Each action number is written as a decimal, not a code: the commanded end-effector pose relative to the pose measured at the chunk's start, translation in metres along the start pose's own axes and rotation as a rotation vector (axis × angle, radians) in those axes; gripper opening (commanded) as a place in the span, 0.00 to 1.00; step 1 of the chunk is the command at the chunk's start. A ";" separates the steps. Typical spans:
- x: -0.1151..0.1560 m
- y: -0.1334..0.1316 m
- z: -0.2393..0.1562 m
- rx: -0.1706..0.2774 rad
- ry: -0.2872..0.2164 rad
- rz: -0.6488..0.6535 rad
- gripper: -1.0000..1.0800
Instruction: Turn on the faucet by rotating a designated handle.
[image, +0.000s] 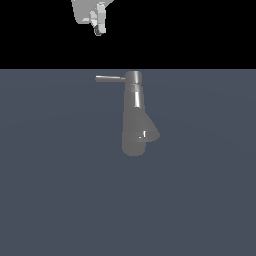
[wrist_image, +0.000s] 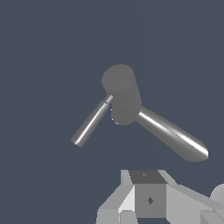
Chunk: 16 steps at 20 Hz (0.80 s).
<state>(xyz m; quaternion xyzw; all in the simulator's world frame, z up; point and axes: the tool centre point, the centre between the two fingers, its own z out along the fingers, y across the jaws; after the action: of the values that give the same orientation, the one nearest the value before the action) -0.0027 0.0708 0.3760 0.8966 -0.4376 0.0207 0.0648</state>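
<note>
Flat slate-blue floor (image: 50, 200) running back to a plain black backdrop, bare around the grey faucet (image: 134, 120) standing mid-scene on its flared base. Thin handle (image: 110, 78) jutting sideways from the cap toward the exterior view's left, untouched. Gripper (image: 99, 31) hanging well above the rod, holding nothing; open or closed, impossible to tell.

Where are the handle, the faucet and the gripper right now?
handle (image: 110, 78): exterior view, middle of the rod.
faucet (image: 135, 117): exterior view, middle of the body.
gripper (image: 98, 31): exterior view, at its fingertips.
</note>
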 end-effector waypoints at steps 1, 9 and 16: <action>0.002 -0.014 0.011 0.002 -0.006 0.053 0.00; 0.007 -0.055 0.049 0.010 -0.032 0.220 0.00; 0.009 -0.088 0.083 0.017 -0.064 0.366 0.00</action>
<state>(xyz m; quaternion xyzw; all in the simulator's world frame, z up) 0.0652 0.1029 0.2934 0.8120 -0.5821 0.0089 0.0413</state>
